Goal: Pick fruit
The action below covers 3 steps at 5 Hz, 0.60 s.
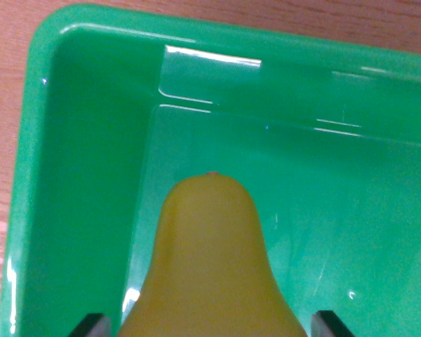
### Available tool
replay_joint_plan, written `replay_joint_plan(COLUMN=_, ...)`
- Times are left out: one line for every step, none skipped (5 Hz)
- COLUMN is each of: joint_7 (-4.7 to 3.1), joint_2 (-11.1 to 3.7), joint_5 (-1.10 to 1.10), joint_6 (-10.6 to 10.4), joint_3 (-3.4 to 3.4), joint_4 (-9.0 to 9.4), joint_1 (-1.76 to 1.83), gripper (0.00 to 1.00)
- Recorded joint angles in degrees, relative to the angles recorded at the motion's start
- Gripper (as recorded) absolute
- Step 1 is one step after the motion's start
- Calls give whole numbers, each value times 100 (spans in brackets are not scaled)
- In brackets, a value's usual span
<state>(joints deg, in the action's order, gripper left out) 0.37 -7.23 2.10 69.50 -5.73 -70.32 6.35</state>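
Along the wrist view's left edge, a strip of reddish wooden tabletop shows beside the rounded rim of a glossy green plastic bin, whose smooth inner wall drops to a shiny floor. Moving rightward, a dark gripper fingertip pokes up at the bottom edge, just beside a yellow pear-shaped fruit that rises from the bottom centre, its narrow end pointing up the picture, over the bin's interior. Further right, the second dark fingertip sits on the fruit's other flank. The gripper looks down into the bin, its fingers closed against the fruit's wide body from both sides.
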Motion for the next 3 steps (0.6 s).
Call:
replay_joint_plan(joint_7=0, joint_2=0, joint_5=0, joint_6=0, joint_3=0, joint_4=0, joint_1=0, gripper=100)
replay_joint_plan(joint_7=3, joint_2=100, joint_5=7, joint_6=266, joint_3=-2, joint_4=-166, joint_1=-5, gripper=100)
replay_joint_plan(joint_7=3, joint_2=100, joint_5=7, joint_6=266, joint_3=-2, joint_4=-166, joint_1=-5, gripper=100)
